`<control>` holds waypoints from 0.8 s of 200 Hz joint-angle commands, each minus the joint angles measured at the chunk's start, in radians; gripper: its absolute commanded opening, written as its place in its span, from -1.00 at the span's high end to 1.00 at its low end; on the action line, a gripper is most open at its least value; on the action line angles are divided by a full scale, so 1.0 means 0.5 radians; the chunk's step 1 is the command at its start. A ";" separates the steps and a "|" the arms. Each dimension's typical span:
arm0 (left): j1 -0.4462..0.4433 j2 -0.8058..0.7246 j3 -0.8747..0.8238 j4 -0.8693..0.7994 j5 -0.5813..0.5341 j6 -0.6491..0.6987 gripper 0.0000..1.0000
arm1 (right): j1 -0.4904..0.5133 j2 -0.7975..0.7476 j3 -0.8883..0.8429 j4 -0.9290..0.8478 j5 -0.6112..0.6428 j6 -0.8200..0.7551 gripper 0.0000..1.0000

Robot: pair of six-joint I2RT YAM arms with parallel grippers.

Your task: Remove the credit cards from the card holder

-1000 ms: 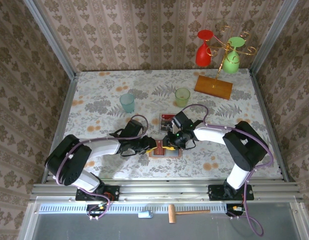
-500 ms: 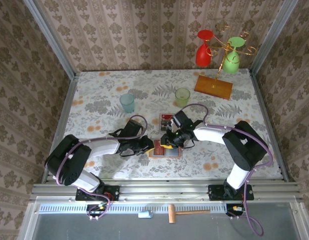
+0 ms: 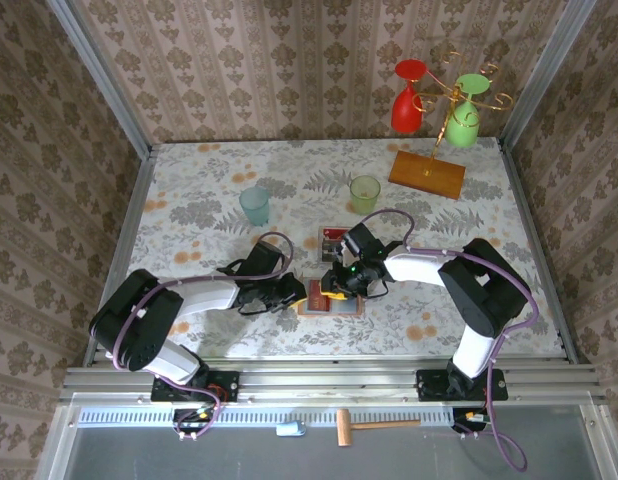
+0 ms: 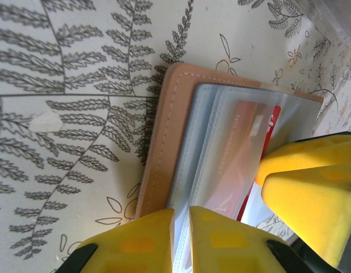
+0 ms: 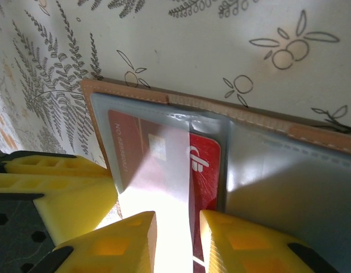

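The left gripper (image 3: 301,292) and right gripper (image 3: 336,287) crowd the card holder (image 3: 334,306). A tray (image 3: 333,238) blocks behind. The table's (image 3: 189,235) sides are open.

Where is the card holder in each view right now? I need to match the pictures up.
Top external: card holder just below picture centre.
Left wrist: card holder at centre, pink edge on its left.
Right wrist: card holder across the middle, pink border along its top.
Shared landmark: the red card in its clear pocket, in both wrist views.

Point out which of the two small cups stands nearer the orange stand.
The yellow-green cup; the bluish cup sits further left, away from the stand.
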 commanded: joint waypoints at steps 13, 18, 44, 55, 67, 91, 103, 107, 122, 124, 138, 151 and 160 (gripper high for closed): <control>0.013 0.007 -0.037 -0.052 -0.006 0.018 0.69 | 0.009 -0.029 0.008 -0.168 0.105 -0.059 0.44; 0.011 0.003 -0.037 -0.053 -0.006 0.018 0.69 | 0.009 -0.034 0.009 -0.172 0.111 -0.058 0.44; 0.012 -0.002 -0.031 -0.058 -0.006 0.016 0.69 | 0.009 -0.060 0.014 -0.182 0.136 -0.061 0.44; 0.014 -0.004 -0.025 -0.063 -0.004 0.018 0.69 | 0.009 -0.073 0.013 -0.188 0.145 -0.064 0.44; 0.014 -0.010 -0.018 -0.079 -0.006 0.025 0.69 | 0.008 -0.084 0.018 -0.194 0.158 -0.071 0.43; 0.013 -0.020 -0.009 -0.089 -0.009 0.025 0.69 | 0.009 -0.098 0.027 -0.200 0.170 -0.082 0.43; 0.014 -0.025 -0.003 -0.089 -0.006 0.028 0.69 | 0.009 -0.102 0.030 -0.205 0.179 -0.085 0.43; 0.014 -0.026 0.001 -0.092 -0.004 0.028 0.69 | 0.009 -0.104 0.033 -0.204 0.182 -0.088 0.43; 0.011 -0.031 0.018 -0.104 0.003 0.037 0.69 | 0.009 -0.103 0.044 -0.213 0.195 -0.092 0.43; 0.013 -0.033 0.021 -0.105 0.003 0.040 0.69 | 0.009 -0.106 0.047 -0.214 0.195 -0.094 0.43; 0.013 -0.043 0.055 -0.150 0.003 0.066 0.69 | 0.009 -0.111 0.058 -0.227 0.203 -0.097 0.43; 0.014 -0.052 0.082 -0.188 -0.005 0.080 0.69 | 0.009 -0.130 0.058 -0.239 0.217 -0.099 0.43; 0.013 -0.061 0.098 -0.192 -0.006 0.084 0.69 | 0.006 -0.144 0.058 -0.247 0.228 -0.103 0.43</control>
